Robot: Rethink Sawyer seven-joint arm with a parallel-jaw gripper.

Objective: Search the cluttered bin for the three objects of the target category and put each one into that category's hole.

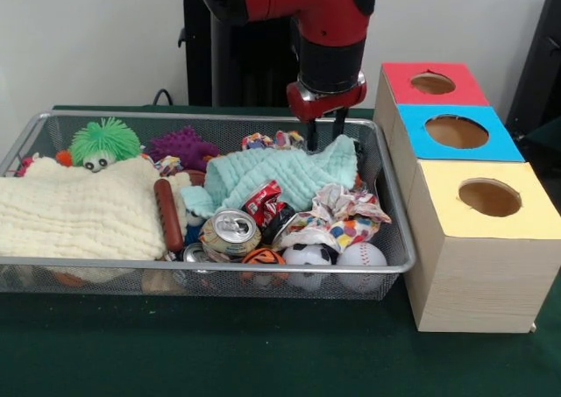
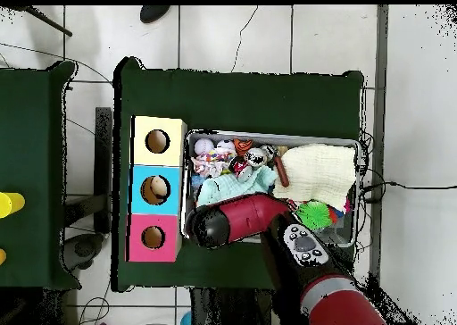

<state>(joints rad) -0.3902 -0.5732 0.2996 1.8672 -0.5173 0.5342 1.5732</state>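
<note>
Front view gives you the wire mesh bin [image 1: 394, 206] across the left and centre of the frame, with three pale wooden boxes lined up at the right: red top farthest up, blue top in the middle, yellow top lowest. The hole [image 1: 456, 131] in the blue top sits right of centre in the upper half, and it looks plain brown inside. You see the gripper [image 1: 325, 132] coming down from the top centre with its two dark fingers spread apart, their tips poking into the light teal cloth [image 1: 280, 174] near the bin's upper right corner; nothing is caught between them. Left of that lies a cream blanket [image 1: 79, 211], with a green spiky toy [image 1: 105, 139] and a purple spiky toy [image 1: 181, 145] above it. Crushed cans [image 1: 232, 231], colourful wrappers [image 1: 346, 215], a small soccer ball [image 1: 308, 256] and a baseball [image 1: 361, 255] crowd the lower middle. You cannot pick out any clear water bottle here. Overhead view puts the bin [image 2: 361, 174] at centre right and the boxes at its left; the blue-topped hole [image 2: 155, 189] is the middle one. The red arm [image 2: 241, 221] covers the bin's lower left part, hiding the gripper, and again no bottle shows.
</note>
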